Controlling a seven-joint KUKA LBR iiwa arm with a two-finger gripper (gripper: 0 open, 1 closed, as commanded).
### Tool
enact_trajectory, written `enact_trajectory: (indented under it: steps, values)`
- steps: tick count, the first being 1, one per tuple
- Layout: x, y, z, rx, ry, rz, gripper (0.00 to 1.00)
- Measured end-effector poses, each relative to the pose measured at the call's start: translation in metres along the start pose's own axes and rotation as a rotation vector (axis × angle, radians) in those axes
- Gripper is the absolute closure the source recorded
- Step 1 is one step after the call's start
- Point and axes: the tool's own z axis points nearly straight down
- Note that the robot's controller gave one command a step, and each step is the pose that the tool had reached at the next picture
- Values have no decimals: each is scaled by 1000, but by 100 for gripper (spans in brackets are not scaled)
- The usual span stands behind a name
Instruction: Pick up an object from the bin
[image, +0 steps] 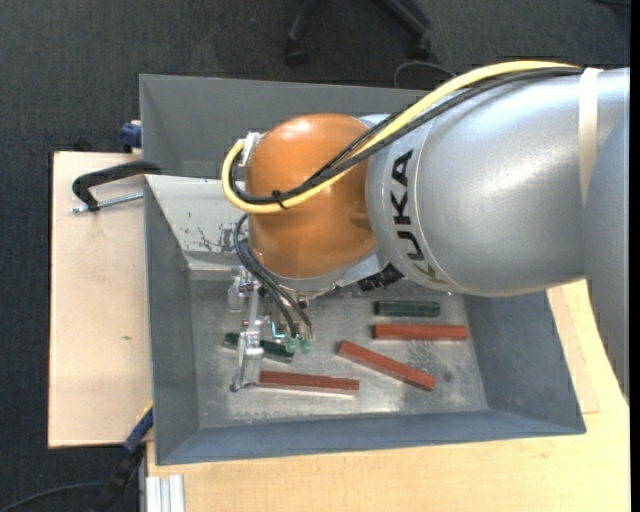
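The arm (500, 170) reaches in from the right across the grey bin (168, 330); its orange cover (305, 200), looped by a yellow cable (228, 172), hangs over the bin's middle and left; below that cover the hand (250, 350) is down at the left part of the bin's floor, close to the front wall; whether the hand is clenched or released I cannot tell, and nothing can be made out as grasped in it; a small green bit (291, 347) shows right at the hand, though I cannot tell whether it belongs to the robot or lies loose; nearest to the hand is the front stick (308, 381), long, flat and red-brown, lying level along the front of the floor, its left end just beside the hand's lower tip; whether the two touch cannot be told; to the right of it lies a slanted stick (386, 364) of the same red-brown, its right end lower in the view; farther right and nearer the back lie an upper red-brown stick (420, 331) and, just behind it, a dark green stick (406, 309), both level and apart from the hand.
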Motion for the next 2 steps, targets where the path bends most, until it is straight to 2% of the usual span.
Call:
enact_trajectory:
  steps: [1,2]
  values:
    - [-40,-36,154,1,-2,244,0]
    - [-41,-35,154,-3,-6,245,0]
